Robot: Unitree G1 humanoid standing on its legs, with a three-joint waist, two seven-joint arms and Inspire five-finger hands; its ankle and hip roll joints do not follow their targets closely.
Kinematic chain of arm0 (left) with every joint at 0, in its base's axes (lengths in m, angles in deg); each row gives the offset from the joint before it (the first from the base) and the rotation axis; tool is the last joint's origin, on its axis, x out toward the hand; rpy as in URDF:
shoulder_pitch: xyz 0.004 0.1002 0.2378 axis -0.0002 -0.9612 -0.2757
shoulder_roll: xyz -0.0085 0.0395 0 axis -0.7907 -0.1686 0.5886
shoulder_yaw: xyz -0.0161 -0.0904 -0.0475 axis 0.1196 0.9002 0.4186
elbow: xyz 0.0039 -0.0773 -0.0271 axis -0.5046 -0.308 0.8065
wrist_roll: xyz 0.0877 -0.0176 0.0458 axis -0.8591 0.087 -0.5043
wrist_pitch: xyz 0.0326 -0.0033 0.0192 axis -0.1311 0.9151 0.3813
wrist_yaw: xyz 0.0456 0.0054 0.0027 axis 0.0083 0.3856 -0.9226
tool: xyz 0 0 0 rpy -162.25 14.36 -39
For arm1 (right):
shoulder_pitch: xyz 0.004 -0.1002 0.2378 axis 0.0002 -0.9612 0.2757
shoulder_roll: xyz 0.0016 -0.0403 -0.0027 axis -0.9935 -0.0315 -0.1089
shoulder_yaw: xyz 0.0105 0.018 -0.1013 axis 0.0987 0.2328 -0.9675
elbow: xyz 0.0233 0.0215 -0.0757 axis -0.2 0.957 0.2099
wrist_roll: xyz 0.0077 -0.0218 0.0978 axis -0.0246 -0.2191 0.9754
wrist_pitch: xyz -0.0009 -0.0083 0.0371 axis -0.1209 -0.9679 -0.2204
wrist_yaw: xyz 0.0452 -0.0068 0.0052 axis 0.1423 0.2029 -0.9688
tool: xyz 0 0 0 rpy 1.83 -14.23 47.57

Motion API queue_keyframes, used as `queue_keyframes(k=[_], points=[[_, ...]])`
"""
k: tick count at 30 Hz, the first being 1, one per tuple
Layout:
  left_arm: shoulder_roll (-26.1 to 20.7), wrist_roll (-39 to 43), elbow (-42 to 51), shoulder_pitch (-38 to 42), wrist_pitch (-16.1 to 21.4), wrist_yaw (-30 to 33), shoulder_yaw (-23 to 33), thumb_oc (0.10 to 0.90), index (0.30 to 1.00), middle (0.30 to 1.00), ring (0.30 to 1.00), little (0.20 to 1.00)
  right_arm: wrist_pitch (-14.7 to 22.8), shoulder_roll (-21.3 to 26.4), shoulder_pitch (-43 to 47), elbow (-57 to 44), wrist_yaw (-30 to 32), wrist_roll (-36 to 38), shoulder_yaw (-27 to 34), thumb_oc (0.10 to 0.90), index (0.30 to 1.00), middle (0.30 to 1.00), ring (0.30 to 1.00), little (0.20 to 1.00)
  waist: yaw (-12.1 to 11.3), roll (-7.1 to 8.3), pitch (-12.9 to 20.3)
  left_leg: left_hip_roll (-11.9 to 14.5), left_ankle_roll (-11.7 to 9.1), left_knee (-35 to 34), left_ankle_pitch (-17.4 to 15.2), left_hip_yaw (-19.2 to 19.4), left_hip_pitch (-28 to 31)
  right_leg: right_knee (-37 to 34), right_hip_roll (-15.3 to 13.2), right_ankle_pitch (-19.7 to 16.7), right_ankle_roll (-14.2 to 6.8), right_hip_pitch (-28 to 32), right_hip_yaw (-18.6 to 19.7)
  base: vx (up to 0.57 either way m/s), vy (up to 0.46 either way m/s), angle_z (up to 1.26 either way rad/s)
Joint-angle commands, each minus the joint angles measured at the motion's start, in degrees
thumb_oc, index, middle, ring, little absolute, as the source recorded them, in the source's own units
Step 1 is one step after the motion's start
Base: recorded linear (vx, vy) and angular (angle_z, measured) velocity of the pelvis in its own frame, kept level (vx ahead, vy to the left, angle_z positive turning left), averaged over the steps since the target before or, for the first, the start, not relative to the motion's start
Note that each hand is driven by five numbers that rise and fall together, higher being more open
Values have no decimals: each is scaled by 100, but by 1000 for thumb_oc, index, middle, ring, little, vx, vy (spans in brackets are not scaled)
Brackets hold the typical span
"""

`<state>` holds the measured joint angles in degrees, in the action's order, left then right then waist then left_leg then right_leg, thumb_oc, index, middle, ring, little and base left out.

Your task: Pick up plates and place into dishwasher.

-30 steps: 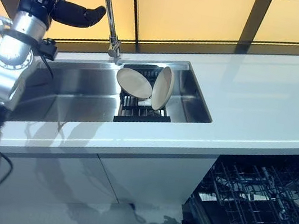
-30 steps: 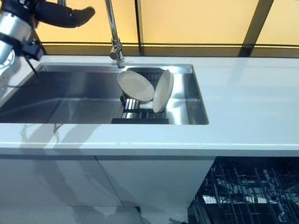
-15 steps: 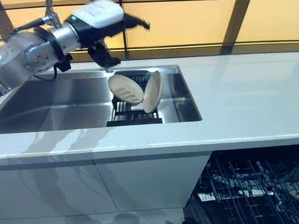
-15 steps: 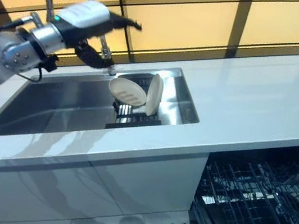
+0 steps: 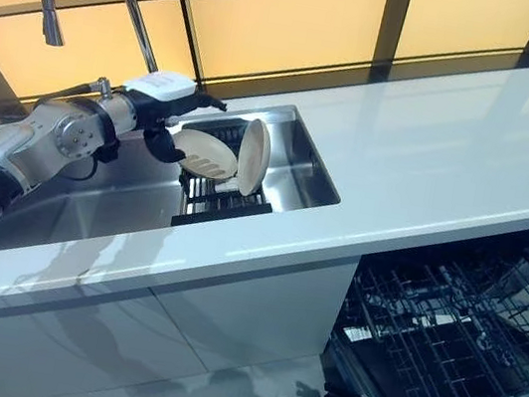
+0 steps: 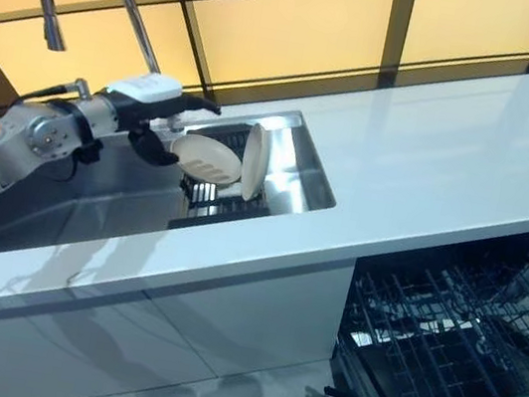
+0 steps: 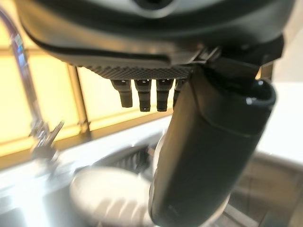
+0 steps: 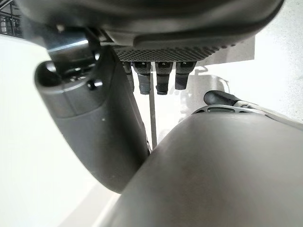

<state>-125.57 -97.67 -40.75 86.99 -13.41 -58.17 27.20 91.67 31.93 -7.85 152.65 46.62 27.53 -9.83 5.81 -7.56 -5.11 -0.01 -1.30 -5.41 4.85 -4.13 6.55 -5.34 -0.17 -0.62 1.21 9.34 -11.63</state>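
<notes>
Over the steel sink (image 5: 297, 153), the left hand (image 5: 175, 114) hovered with straight, spread fingers just beside two cream plates (image 5: 203, 154), not holding either. Both plates stood in a black rack (image 5: 223, 207) inside the sink, one leaning and one (image 5: 253, 156) nearly upright. Below the white counter (image 5: 432, 155), the dishwasher rack (image 5: 452, 349) stood pulled out, while the right hand (image 8: 94, 127) hung relaxed and held nothing.

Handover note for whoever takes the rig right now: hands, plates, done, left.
Left hand: open, over the sink, close by the tilted plate, holding nothing.
Right hand: open, idle, holding nothing.
Plates: the tilted one leans toward the upright plate; both stand in the black rack in the sink.
Dishwasher rack: pulled out below the counter; no plate seen in it.
Done: nothing placed. Left: grasp and load both.
</notes>
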Motion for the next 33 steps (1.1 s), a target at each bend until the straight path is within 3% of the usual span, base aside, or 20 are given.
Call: queue_keyframes(k=[1,6,33], points=[[-206,34,-697,749,-209,465,1027,800,900,900,900,900,24,-108,-159,-9,-60,-168,-3,800,900,900,900,900,20,101,-100,-580,456,41,-1094,712,346,34,263,453,-271,60,621,1,19,5],[-42,-11,-867,557,-404,585,1126,800,900,900,900,900,51,-99,-165,3,-51,-196,36,800,900,900,900,900,43,114,-145,-571,455,41,-1085,747,314,34,272,449,-274,25,672,1,7,2],[566,-398,-1107,244,-512,1673,1329,800,900,900,900,900,130,-77,-205,-21,-25,-274,32,800,900,900,900,900,150,227,-336,-526,481,41,-1064,894,160,34,292,377,-306,-160,904,5,10,-2]])
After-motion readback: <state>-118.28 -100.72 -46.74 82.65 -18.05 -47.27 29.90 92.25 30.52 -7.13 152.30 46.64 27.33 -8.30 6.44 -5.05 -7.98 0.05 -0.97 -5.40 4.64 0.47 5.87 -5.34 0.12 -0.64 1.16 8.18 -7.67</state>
